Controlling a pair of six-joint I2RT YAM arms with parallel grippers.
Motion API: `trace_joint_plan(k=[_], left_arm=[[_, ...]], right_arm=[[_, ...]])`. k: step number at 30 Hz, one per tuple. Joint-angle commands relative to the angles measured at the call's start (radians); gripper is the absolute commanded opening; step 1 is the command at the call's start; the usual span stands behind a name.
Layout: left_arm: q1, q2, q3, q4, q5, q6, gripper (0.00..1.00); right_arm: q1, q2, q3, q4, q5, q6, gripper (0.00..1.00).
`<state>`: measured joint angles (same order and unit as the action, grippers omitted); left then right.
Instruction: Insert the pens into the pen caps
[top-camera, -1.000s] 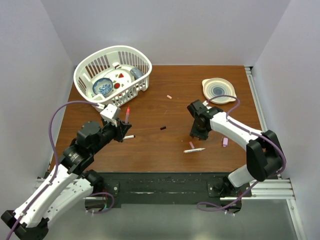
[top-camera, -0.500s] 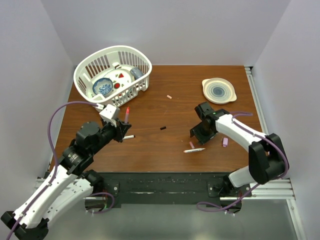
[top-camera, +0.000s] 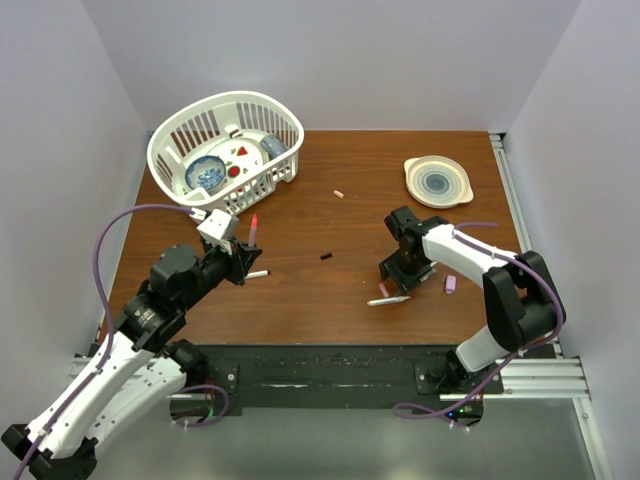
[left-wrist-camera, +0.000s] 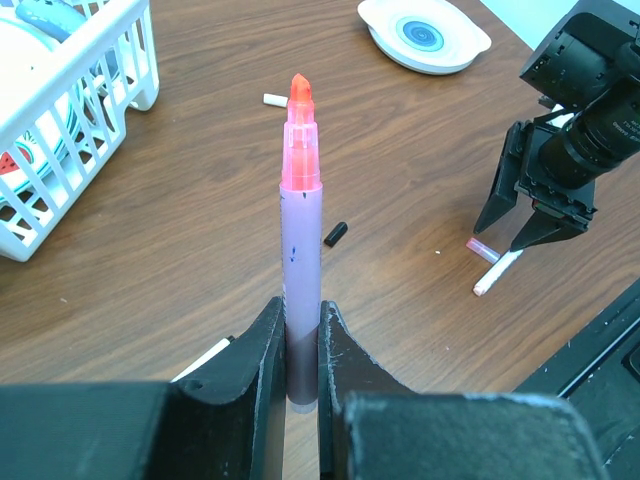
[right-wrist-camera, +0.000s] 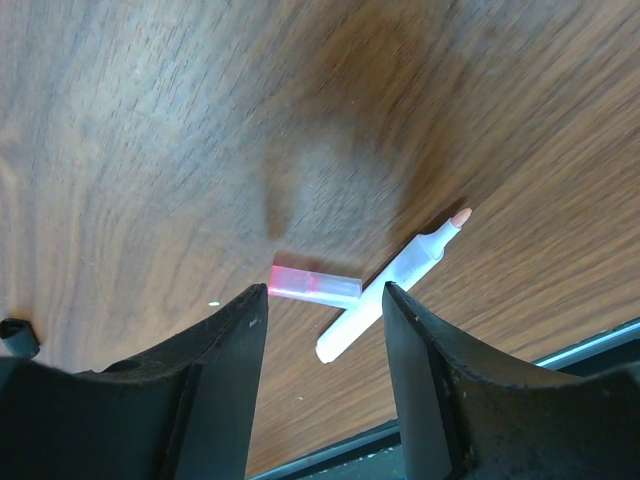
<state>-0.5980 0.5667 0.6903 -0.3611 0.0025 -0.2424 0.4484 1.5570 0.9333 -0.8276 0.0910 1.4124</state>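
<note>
Left arm bent, forearm angled toward mid-table. The left gripper (left-wrist-camera: 302, 335) pinches the lilac pen (left-wrist-camera: 301, 250) by its lower barrel, upright, orange tip up. Right arm folded, wrist pointing down. The right gripper (right-wrist-camera: 325, 295) has its jaws spread and empty, hovering above the pink cap (right-wrist-camera: 315, 284) just beside the white pen (right-wrist-camera: 385, 292), near the front edge of the table (top-camera: 300, 200). The black cap (top-camera: 326, 256) lies mid-table.

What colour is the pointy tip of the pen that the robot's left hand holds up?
Orange-red tip on the pen; left wrist view shows it best.
</note>
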Motion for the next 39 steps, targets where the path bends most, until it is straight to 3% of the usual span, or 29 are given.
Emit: trace_joint_plan(k=[1, 39], left_arm=[[-0.002, -0.004, -0.002, 0.031, -0.009, 0.015, 0.0], [-0.002, -0.008, -0.005, 0.033, -0.007, 0.015, 0.0]], right_arm=[[-0.005, -0.005, 0.025, -0.019, 0.044, -0.02, 0.54], [0.03, 0.063, 0.018, 0.073, -0.007, -0.047, 0.56]])
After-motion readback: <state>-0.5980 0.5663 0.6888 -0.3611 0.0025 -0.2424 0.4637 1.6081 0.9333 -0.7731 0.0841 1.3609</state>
